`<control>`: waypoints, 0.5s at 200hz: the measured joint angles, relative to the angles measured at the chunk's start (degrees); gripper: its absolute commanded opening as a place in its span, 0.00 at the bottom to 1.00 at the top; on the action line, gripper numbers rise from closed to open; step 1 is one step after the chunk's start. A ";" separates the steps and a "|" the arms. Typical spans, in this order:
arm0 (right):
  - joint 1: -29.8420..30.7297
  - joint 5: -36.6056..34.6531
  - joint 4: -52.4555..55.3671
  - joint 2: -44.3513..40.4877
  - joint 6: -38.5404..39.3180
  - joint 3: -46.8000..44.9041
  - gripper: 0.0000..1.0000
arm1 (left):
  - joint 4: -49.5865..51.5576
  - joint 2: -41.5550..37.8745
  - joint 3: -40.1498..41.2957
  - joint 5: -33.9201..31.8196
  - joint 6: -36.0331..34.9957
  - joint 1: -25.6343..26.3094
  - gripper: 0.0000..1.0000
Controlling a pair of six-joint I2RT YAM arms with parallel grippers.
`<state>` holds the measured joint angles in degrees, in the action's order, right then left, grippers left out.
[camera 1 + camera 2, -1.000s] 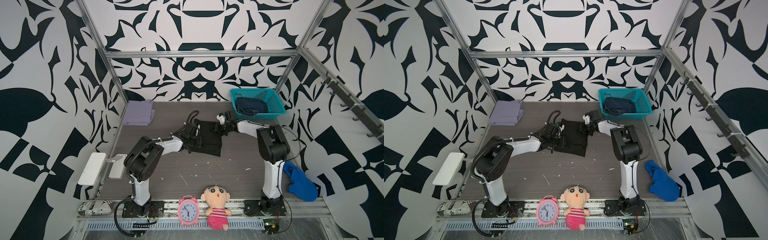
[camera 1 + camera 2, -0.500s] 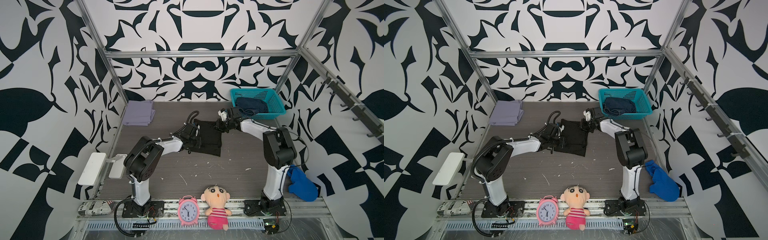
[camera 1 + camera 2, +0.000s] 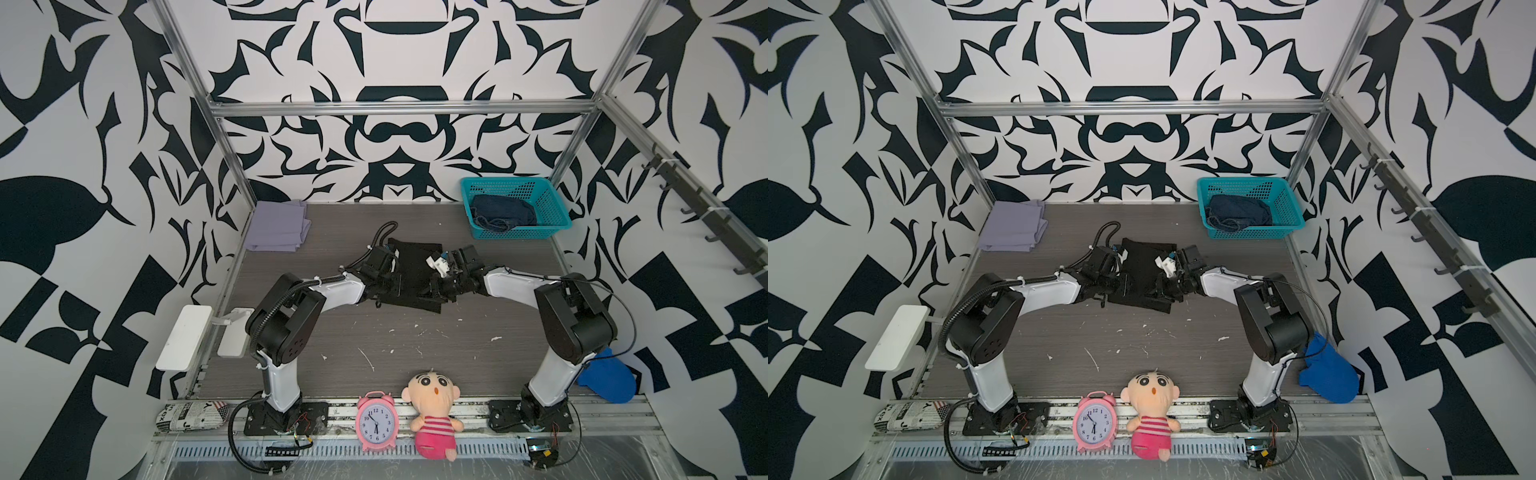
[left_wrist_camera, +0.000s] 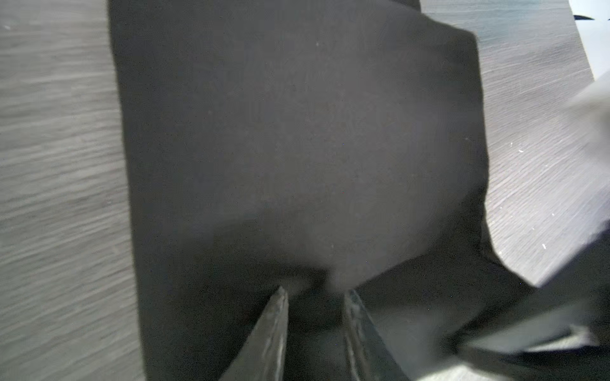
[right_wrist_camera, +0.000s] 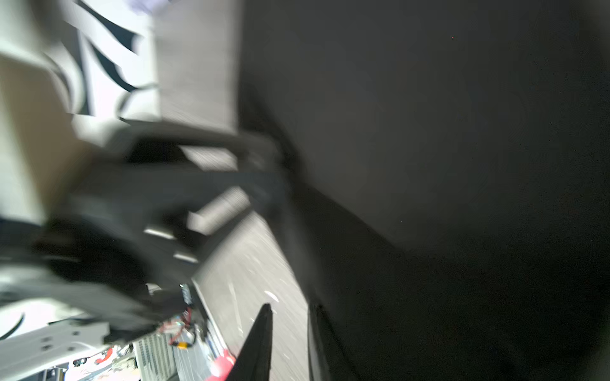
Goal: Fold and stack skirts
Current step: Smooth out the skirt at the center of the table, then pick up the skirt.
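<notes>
A black skirt lies flat mid-table, with both grippers low at its near part. At its left edge my left gripper is narrowly open over black cloth that fills the gap between its fingers. My right gripper stands narrowly open at the skirt's edge, bare table showing between its fingers. A folded lavender skirt lies at the back left. The denim skirt sits crumpled in the teal basket.
A royal-blue cloth lies beside the right arm's base. A pink clock and a doll stand on the front rail. A white pad sticks out at the left edge. White scraps dot the near table.
My right gripper has come from the skirt's far right corner down toward its near edge, its elbow swinging right. The left gripper has stayed put.
</notes>
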<state>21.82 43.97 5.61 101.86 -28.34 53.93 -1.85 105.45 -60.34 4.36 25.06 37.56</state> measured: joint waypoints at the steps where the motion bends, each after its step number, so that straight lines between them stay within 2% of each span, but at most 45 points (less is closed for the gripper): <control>1: -0.02 -0.07 0.02 0.17 0.11 0.00 0.24 | 0.00 -0.02 0.00 -0.04 0.00 0.00 0.32; 28: -0.11 -1.01 -1.36 3.96 1.79 0.00 0.22 | 0.42 -1.07 0.04 -0.79 -0.37 0.00 0.34; 63: -0.26 -0.59 -3.28 5.44 2.27 -0.22 0.22 | 0.68 -5.25 2.16 0.52 -0.31 -1.36 0.46; 80: -0.26 -0.98 -3.28 5.22 2.64 -0.24 0.22 | -2.49 -10.43 5.81 4.87 1.57 -5.05 0.52; 100: -0.24 -1.81 -2.99 4.55 3.02 -0.39 0.22 | -7.96 -15.85 9.77 10.27 5.73 -13.03 0.58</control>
<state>21.58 42.15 2.61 106.41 -25.32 53.54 -9.80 89.60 -50.57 14.63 30.79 24.53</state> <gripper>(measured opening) 0.222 0.541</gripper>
